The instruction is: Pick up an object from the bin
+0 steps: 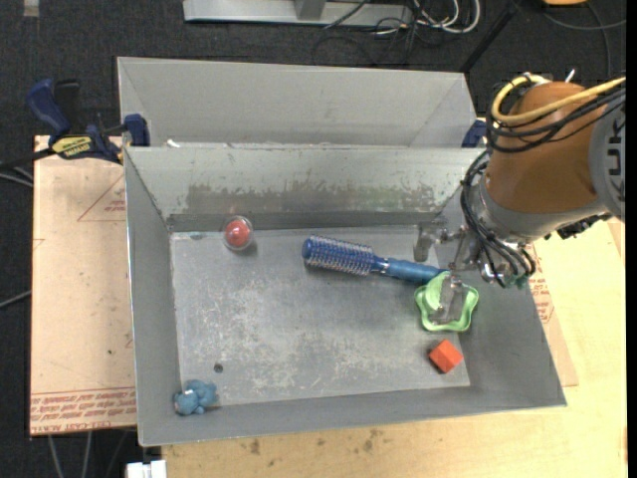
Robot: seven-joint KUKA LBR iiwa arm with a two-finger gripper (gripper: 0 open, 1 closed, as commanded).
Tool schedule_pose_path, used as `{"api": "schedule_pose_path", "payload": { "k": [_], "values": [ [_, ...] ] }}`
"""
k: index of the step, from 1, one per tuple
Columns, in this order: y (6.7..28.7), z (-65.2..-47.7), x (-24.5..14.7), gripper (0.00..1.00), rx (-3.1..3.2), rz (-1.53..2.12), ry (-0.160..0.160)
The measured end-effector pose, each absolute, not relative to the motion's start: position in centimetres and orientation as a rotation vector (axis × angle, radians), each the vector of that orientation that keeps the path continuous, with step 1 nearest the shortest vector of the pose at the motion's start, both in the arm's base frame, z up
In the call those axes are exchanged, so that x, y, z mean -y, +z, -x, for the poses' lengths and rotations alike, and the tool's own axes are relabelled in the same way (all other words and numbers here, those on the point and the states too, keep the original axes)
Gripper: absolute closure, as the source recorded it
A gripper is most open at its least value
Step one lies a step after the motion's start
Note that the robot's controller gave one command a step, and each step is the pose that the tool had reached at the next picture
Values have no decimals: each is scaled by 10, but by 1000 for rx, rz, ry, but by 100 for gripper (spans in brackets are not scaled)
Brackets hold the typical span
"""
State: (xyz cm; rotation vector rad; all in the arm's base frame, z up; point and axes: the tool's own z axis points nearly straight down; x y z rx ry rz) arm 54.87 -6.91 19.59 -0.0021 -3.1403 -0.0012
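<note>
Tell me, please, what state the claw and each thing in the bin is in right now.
claw: low at the bin's right, directly over the green flower-shaped piece.
green flower-shaped piece: lying on the floor beneath the claw.
blue hairbrush: lying flat, handle toward the green piece.
red ball: resting by the back wall, alone.
orange block: resting near the green piece, apart from it.
blue lump: resting in the view's lower-left corner.

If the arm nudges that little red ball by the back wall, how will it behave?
The red ball looks round, so it would probably roll off across the flat bin floor. It looks small, so it is likely light.
</note>
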Motion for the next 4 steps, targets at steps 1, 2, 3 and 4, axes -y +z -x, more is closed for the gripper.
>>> {"api": "schedule_pose_path", "payload": {
  "k": [1,2,3,4],
  "values": [
    [70,-539,106,0,3136,-35,-2],
    [74,-563,142,0,3033,-836,0],
    [75,-564,141,100,3034,-836,-1],
    [200,-580,97,100,3042,-832,4]
  ]
}}
